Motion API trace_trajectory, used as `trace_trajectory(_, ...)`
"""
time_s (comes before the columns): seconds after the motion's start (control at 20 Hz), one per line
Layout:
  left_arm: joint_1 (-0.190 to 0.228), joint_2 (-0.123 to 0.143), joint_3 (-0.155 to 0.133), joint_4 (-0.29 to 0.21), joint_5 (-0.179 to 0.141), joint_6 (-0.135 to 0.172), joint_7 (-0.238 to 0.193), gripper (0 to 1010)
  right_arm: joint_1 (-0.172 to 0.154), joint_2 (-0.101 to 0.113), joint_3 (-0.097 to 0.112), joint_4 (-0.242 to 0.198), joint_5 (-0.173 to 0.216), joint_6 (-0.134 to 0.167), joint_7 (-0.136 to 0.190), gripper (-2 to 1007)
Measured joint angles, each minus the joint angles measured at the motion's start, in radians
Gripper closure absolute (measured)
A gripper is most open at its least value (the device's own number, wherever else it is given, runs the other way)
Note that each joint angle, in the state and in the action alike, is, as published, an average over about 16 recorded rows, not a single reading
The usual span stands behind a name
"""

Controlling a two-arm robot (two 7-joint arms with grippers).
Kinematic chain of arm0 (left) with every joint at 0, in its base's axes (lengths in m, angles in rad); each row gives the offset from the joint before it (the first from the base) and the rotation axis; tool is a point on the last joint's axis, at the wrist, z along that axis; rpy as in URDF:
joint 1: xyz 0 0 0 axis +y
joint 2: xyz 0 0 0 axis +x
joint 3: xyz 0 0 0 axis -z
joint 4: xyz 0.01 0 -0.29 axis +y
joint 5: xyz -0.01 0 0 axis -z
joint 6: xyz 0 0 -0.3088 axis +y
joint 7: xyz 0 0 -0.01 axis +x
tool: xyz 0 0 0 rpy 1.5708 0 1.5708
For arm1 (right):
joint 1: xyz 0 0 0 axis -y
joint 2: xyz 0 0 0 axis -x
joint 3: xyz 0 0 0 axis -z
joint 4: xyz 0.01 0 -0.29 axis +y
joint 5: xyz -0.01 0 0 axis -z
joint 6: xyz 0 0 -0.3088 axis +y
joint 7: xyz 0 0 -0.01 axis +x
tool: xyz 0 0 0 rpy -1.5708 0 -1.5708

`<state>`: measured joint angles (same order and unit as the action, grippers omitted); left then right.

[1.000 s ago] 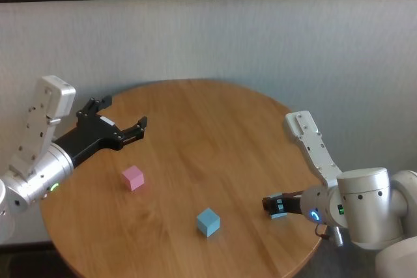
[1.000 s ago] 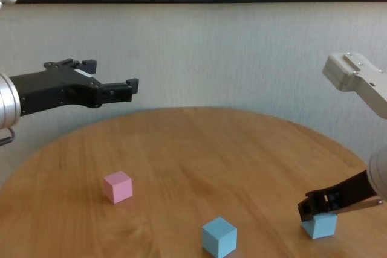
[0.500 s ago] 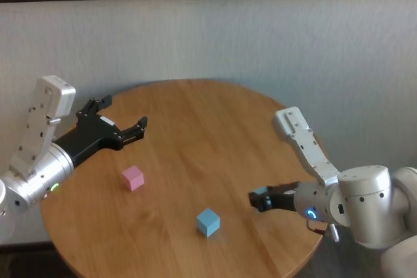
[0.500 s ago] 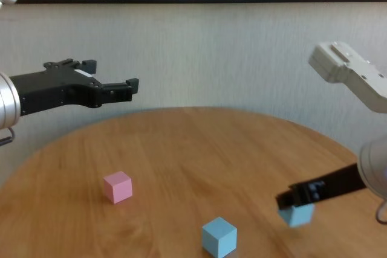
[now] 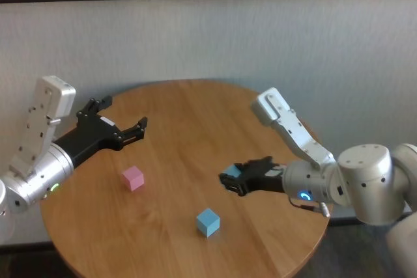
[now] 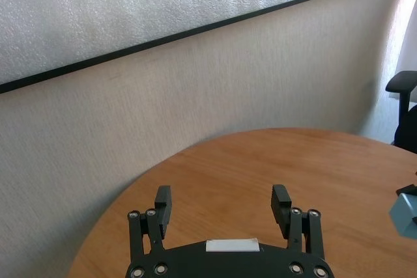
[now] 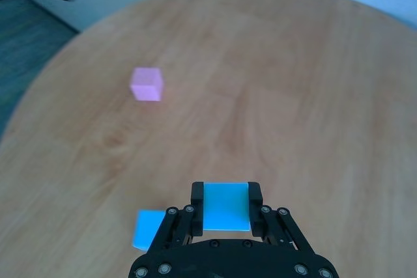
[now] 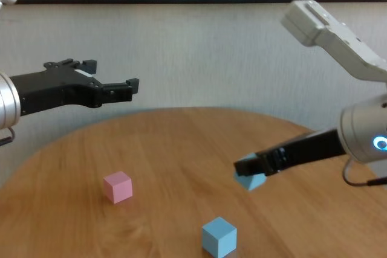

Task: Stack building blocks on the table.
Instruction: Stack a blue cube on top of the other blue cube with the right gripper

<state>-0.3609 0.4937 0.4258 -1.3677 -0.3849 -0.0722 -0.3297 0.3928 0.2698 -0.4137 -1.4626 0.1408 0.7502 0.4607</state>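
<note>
A light blue block (image 8: 249, 177) is held clamped in the right gripper (image 8: 254, 170), lifted clear of the surface (image 5: 189, 122). In the head view the second blue block (image 5: 208, 222) lies toward seven o'clock from it, close by; the pink block (image 5: 132, 178) sits well off at nine o'clock. The left gripper (image 5: 124, 122) is spread wide and empty, hovering over the surface's left edge.

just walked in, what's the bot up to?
It is stacking blocks. The right hand is shut on a light blue block and holds it in the air above the table. A second light blue block and a pink block sit apart on the wood. The left hand hangs open over the table's left edge, holding nothing.
</note>
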Motion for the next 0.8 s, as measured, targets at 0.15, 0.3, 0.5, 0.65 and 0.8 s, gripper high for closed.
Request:
trace_trajectory(0.15,0.000,0.000,0.000,0.000,0.000,0.000,0.000,8,0.028,0.014,-0.030,0.014,0.007,-0.023,0.044,636)
trace_trajectory(0.3,0.000,0.000,0.000,0.000,0.000,0.000,0.000,7,0.052,0.020,-0.057,0.025,0.013,-0.026,0.074,636)
trace_trajectory(0.5,0.000,0.000,0.000,0.000,0.000,0.000,0.000,7,0.073,0.025,-0.090,0.028,0.021,-0.009,0.100,636)
trace_trajectory(0.65,0.000,0.000,0.000,0.000,0.000,0.000,0.000,7,0.083,0.028,-0.112,0.025,0.025,0.012,0.113,636)
trace_trajectory(0.8,0.000,0.000,0.000,0.000,0.000,0.000,0.000,7,0.090,0.032,-0.132,0.020,0.029,0.032,0.122,636)
